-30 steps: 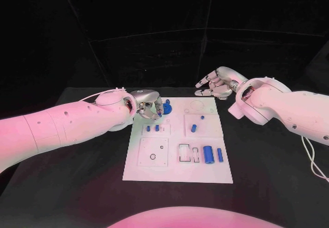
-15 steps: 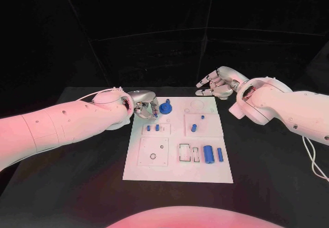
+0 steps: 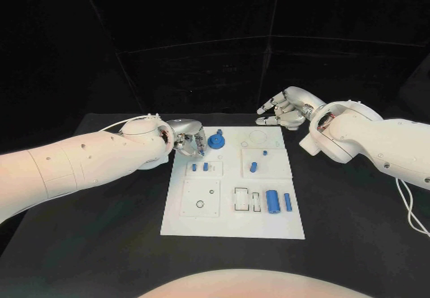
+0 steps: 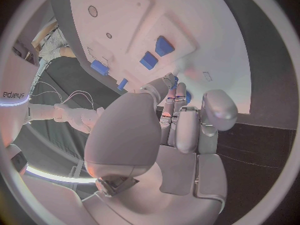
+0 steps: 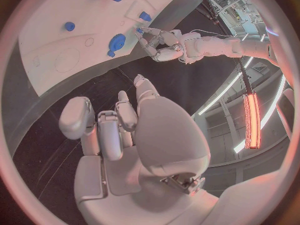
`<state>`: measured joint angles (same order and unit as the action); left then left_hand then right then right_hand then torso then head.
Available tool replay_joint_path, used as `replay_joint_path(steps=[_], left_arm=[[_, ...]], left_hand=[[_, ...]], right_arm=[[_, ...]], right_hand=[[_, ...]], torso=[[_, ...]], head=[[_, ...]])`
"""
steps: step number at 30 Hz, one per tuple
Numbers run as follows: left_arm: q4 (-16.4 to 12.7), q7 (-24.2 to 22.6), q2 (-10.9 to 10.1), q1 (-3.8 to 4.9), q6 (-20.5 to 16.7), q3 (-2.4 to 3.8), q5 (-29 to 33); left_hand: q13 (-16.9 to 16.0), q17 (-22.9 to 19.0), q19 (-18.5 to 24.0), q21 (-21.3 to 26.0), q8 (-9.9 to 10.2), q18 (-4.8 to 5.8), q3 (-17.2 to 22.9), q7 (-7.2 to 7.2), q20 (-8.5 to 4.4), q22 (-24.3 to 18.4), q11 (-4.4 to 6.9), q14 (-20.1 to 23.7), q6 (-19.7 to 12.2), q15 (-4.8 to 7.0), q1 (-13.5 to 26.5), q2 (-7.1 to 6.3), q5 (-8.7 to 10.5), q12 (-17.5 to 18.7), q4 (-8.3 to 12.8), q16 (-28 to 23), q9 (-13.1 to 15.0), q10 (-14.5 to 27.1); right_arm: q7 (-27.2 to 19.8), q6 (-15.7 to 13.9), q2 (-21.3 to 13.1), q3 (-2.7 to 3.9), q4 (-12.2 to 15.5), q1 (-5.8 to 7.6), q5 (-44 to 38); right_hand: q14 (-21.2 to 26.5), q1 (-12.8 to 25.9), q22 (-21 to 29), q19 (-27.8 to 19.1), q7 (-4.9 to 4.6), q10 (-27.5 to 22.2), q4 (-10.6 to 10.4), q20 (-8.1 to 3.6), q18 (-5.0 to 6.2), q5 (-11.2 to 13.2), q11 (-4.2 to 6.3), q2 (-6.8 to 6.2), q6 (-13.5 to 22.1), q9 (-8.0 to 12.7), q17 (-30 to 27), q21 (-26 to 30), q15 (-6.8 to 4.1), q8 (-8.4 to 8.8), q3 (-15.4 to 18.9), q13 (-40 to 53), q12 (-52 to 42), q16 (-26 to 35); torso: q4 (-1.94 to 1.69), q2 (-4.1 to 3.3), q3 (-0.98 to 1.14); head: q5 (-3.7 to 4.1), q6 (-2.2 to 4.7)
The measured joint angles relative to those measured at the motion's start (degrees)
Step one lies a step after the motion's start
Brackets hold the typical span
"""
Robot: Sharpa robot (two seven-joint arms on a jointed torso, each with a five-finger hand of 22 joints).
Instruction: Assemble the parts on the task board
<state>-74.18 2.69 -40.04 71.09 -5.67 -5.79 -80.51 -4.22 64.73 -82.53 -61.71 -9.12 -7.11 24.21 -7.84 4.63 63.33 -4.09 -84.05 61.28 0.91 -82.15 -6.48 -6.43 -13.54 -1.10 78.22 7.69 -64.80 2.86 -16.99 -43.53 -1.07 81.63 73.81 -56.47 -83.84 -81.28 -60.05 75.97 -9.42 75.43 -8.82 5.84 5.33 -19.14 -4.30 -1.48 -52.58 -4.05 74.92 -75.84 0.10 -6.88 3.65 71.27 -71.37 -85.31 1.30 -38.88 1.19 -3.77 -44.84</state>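
My left hand (image 3: 189,140) is at the task board (image 3: 233,217) upper-left corner, fingertips beside the round blue part (image 3: 218,142); grip unclear. Right hand (image 3: 287,107) is empty, fingers loosely curled, upper right.

A white task board (image 3: 231,223) lies on a black table (image 3: 99,248). Small bright blue parts (image 3: 271,201) sit on the board, some beside thin dark outlines. Two white arms end in silver hands, left hand (image 3: 190,138) and right hand (image 3: 285,105).

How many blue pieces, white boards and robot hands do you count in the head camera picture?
Blue pieces: 9
White board: 1
Silver hands, left hand and right hand: 2
Total: 12
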Motion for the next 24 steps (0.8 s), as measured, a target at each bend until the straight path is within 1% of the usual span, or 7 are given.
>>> replay_joint_path(steps=[10, 11, 12, 13, 22, 24], left_arm=[[0.6, 0.2, 0.6, -0.17, 0.8, 0.00, 0.1], [0.7, 0.2, 0.6, -0.17, 0.8, 0.00, 0.1], [0.7, 0.2, 0.7, -0.17, 0.9, 0.00, 0.1], [0.8, 0.2, 0.7, -0.17, 0.9, 0.00, 0.1], [1.0, 0.3, 1.0, -0.20, 1.4, 0.01, 0.1], [1.0, 0.3, 1.0, -0.21, 1.4, 0.01, 0.1]], left_hand=[[0.0, -0.1, 0.0, -0.2, 0.0, 0.00, 0.0, 0.18, 0.00, 0.2, 0.02, 0.0, 0.1, 0.00, 0.0, 0.00, 0.23, 0.0, 0.0, 0.0, 0.0, 0.0], [0.0, -0.1, 0.0, -0.6, 0.0, 0.30, 0.0, 0.18, 0.00, 0.5, 0.17, 0.0, 0.1, 0.00, 0.0, 0.00, 0.23, 0.0, 0.0, 0.0, 0.0, -0.2], [0.0, -0.1, 0.0, -1.0, 0.0, 0.88, 0.0, 0.18, 0.00, 0.9, 0.21, 0.0, 0.1, 0.00, 0.0, 0.00, 0.23, 0.0, 0.0, 0.0, 0.0, -0.2], [0.0, -0.2, -0.2, -1.5, 0.0, 0.90, 0.1, 0.18, 0.20, 1.3, 0.21, 0.0, 0.1, 0.00, 0.0, 0.00, 0.23, 0.0, 0.1, 0.0, 0.0, -0.2], [0.0, -0.2, -0.2, -1.5, 0.1, 0.90, 0.2, 0.18, 0.21, 1.6, 0.21, 0.0, 0.1, 0.00, 0.0, 0.00, 0.23, 0.2, 0.2, 0.0, 0.0, -0.2], [0.0, -0.3, -0.2, -1.8, 0.2, 0.90, 0.2, 0.18, 0.21, 1.8, 0.21, 0.0, 0.1, 0.00, 0.2, -0.23, 0.23, 0.2, 0.2, 0.0, -0.1, -0.2]], right_arm=[[0.0, 0.0, 0.1, 0.00, -0.1, 0.00, 0.0], [0.0, 0.0, 0.1, 0.00, -0.1, -0.01, 0.0], [0.0, 0.0, 0.1, 0.00, -0.1, -0.01, 0.0], [0.0, 0.0, 0.1, 0.00, -0.1, -0.01, 0.0], [0.0, 0.0, 0.1, 0.00, -0.1, -0.01, 0.0], [0.0, 0.1, 0.1, 0.00, -0.1, -0.01, 0.0]], right_hand=[[0.0, 0.0, 0.0, 0.0, 0.00, 0.0, 0.0, 0.00, 0.00, 0.0, 0.00, 0.00, 0.0, 0.0, 0.0, 0.0, 0.00, 0.00, 0.0, 0.0, 0.0, 0.0], [0.0, 0.0, 0.0, 0.0, 0.00, 0.0, 0.0, 0.00, 0.00, 0.0, 0.00, 0.00, 0.0, 0.0, 0.0, 0.0, 0.00, 0.00, 0.0, 0.0, 0.0, 0.0], [0.0, 0.0, 0.0, 0.0, 0.00, 0.0, 0.0, 0.00, 0.00, 0.0, 0.00, 0.00, 0.0, 0.0, 0.0, 0.0, 0.00, 0.00, 0.0, 0.0, 0.0, 0.0], [0.0, 0.0, 0.0, 0.0, 0.00, 0.0, 0.0, 0.00, 0.00, 0.0, 0.00, 0.00, 0.0, 0.0, 0.0, 0.0, 0.00, 0.00, 0.0, 0.0, 0.0, 0.0], [0.0, 0.0, 0.0, 0.0, 0.00, 0.0, 0.0, 0.00, 0.00, 0.0, 0.00, 0.00, 0.0, 0.0, 0.0, 0.0, 0.00, 0.00, 0.0, 0.0, 0.0, 0.0], [0.0, 0.0, 0.0, 0.0, 0.00, 0.0, 0.0, 0.00, 0.00, 0.0, 0.00, 0.00, 0.0, 0.0, 0.0, 0.0, 0.00, 0.00, 0.0, 0.0, 0.0, 0.0]], torso=[[0.04, 0.00, -0.01], [0.04, 0.00, -0.01], [0.04, 0.00, -0.01], [0.04, 0.00, -0.01], [0.04, -0.01, 0.01], [0.04, -0.01, 0.02]], head=[[-0.01, -0.12], [0.00, -0.14], [0.02, -0.15], [0.04, -0.15], [0.08, -0.17], [0.08, -0.19]])
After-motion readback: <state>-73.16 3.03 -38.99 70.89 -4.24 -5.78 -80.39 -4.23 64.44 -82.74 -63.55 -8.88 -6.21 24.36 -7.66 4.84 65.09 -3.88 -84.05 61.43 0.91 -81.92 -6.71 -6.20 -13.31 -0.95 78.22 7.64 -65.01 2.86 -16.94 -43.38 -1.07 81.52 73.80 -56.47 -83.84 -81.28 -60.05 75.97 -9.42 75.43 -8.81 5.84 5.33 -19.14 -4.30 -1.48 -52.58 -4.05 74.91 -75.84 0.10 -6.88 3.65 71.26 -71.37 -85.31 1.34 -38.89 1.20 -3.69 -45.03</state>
